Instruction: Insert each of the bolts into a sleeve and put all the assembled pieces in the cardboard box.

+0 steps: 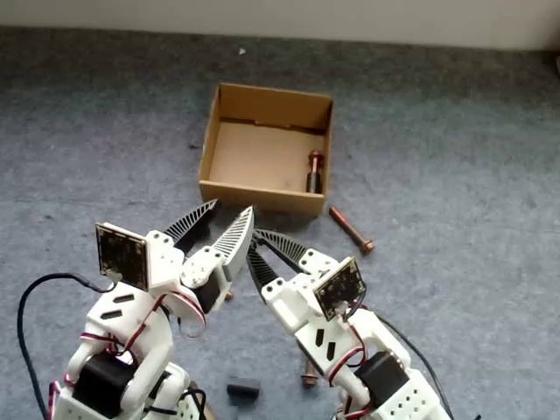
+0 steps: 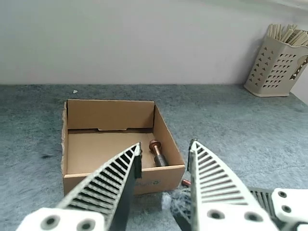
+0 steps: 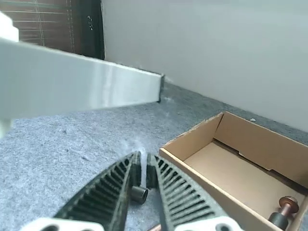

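While one assembled piece already lies in the cardboard box, the other parts are outside it.

High view. Box: far centre of the grey carpet; the assembled piece rests against its right wall. Loose bolt: on the carpet, just right of the box's near right corner. Spare sleeve: at the near edge, between the two arm bases. Left gripper: just near of the box's near wall, jaws spread, nothing between them. Right gripper: close beside it on the right, tips drawn together.

Left wrist view. Left gripper: fingers wide apart and empty, pointing at the box, with the assembled piece beyond. Judged to be free so it can fetch the loose bolt. Stick holder: far right, by the wall.

Right wrist view. Right gripper: closed on nothing; a short dark sleeve lies on the carpet beyond the fingers. Box: to the right, with the assembled piece in its corner.
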